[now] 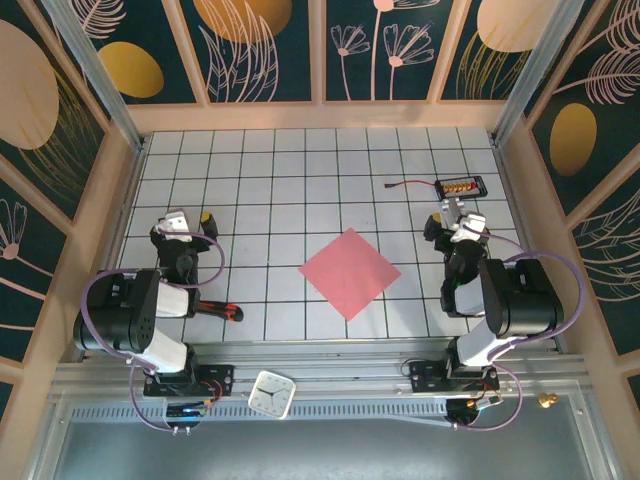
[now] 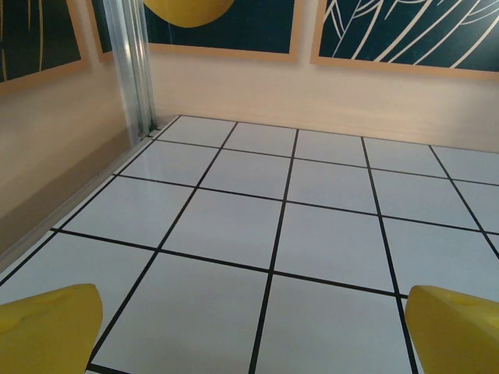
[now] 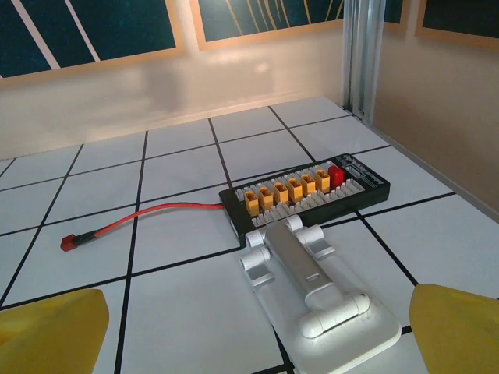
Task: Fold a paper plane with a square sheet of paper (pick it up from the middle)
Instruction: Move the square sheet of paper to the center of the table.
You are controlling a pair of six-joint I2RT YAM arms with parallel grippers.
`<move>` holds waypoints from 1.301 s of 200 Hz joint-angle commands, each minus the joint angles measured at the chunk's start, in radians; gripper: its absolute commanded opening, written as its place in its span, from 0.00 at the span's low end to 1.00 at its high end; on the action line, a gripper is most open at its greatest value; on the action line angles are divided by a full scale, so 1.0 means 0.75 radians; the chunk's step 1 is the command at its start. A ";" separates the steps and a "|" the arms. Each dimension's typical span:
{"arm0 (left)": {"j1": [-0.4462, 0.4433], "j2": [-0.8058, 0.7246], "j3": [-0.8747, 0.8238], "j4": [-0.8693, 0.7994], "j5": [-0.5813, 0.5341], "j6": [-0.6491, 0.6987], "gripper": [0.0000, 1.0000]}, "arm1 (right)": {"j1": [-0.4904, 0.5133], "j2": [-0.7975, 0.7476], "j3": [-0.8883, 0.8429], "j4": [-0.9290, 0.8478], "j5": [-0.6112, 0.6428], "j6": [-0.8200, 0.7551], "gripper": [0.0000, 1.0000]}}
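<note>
Finding: square sheet of paper (image 1: 349, 272) lies flat by tabletop's (image 1: 250, 180) near edge; left gripper (image 2: 249, 343) and right gripper (image 3: 257, 335) spread, empty. Advise pinching its middle lightly.

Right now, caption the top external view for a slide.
Salmon-pink paper square lies flat, unfolded, between left tool and right tool.
</note>
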 commanded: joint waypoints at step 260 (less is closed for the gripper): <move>0.006 -0.041 -0.006 0.046 0.006 -0.011 0.99 | 0.011 -0.043 0.011 0.013 0.033 0.000 0.99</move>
